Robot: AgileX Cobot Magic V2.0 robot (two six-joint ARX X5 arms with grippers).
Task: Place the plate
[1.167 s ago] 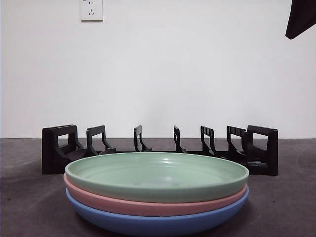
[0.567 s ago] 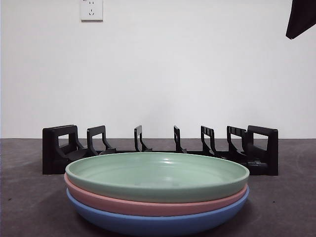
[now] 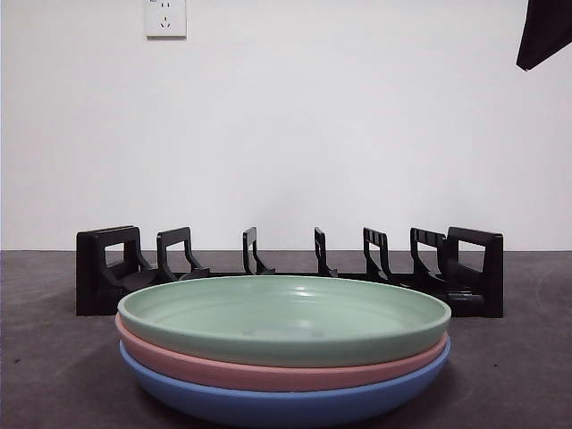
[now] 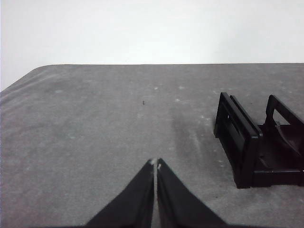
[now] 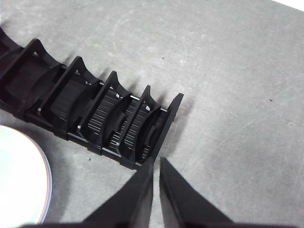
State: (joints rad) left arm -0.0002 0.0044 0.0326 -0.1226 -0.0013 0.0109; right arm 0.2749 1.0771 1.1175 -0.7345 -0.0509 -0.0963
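The green plate [image 3: 284, 317] sits low in the middle, on top of a pink plate [image 3: 268, 368] and a blue plate [image 3: 286, 402]. It looks stiff, light and slippery; grab its thin rim. Behind stands the black rack [image 3: 290, 268]. The left gripper [image 4: 155, 164] and right gripper [image 5: 156, 161] are both pinched closed, holding nothing. Nothing has moved.

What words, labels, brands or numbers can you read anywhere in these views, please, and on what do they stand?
None can be read: the green plate, pink plate, blue plate, black rack and wall socket show no legible print.
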